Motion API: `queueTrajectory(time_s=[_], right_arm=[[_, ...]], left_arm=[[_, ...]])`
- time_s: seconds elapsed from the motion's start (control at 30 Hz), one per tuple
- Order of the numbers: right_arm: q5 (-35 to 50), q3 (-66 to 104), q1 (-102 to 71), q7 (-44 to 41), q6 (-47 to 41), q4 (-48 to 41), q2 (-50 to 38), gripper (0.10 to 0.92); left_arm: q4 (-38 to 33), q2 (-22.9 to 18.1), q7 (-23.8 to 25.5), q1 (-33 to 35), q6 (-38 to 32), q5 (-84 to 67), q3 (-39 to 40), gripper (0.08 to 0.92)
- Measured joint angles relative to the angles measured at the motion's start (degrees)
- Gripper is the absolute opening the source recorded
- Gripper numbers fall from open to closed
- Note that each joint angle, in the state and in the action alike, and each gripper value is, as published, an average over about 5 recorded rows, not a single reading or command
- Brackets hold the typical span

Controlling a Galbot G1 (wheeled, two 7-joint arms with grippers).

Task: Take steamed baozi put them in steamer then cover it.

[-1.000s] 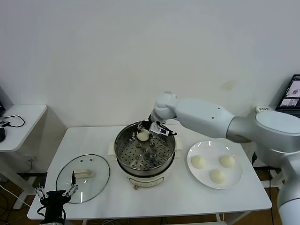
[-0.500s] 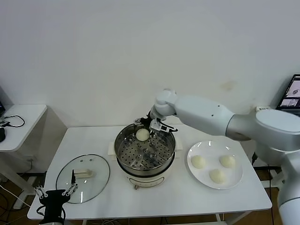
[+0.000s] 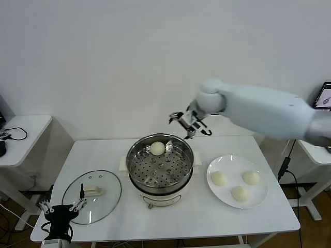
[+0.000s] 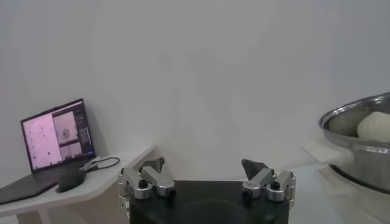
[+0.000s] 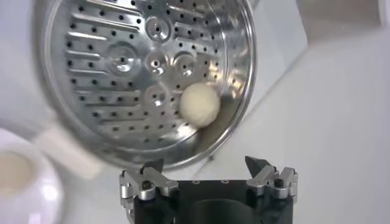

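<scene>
Hovering above the steamer's [image 3: 160, 166] far rim, right gripper [image 3: 189, 122] has fingers spread wide, empty. One smooth round baozi [image 3: 157, 148] sits on the perforated steel floor at the back. Three more buns [image 3: 239, 194] lie on the flat white plate [image 3: 260, 200], right of the pot. Glass cover [image 3: 91, 196] rests flat on the bench [image 3: 207, 217], left side. Left gripper [image 3: 62, 211] parked at the bench's near-left edge, fingers apart, holding nothing.

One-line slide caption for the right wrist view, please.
Open right gripper above shiny perforated steel steamer holding one pale round baozi.
</scene>
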Motion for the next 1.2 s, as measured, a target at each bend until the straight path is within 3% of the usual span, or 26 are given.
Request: queueTrajectory(time_s=[0.27,0.53,1.2], right_arm=[[-0.10,4.32,-7.37,-0.61,-5.76,5.84,-11.57,0.823],[-4.25,12.36,-20.74,-0.88,-8.03,6.53,-16.65,0.823],[-11.72,21.15,-36.73,0.87,-9.26,-3.52,-10.46,0.823]], left_arm=[[0.33,1.56,0.16,-0.01,0.92,-0.31,0.03,0.823],[0.00,1.88,0.21,0.27,1.50,-0.48,-0.52,0.823],[-0.01,1.28,0.21,-0.22,2.23,-0.54,-1.19,0.823]])
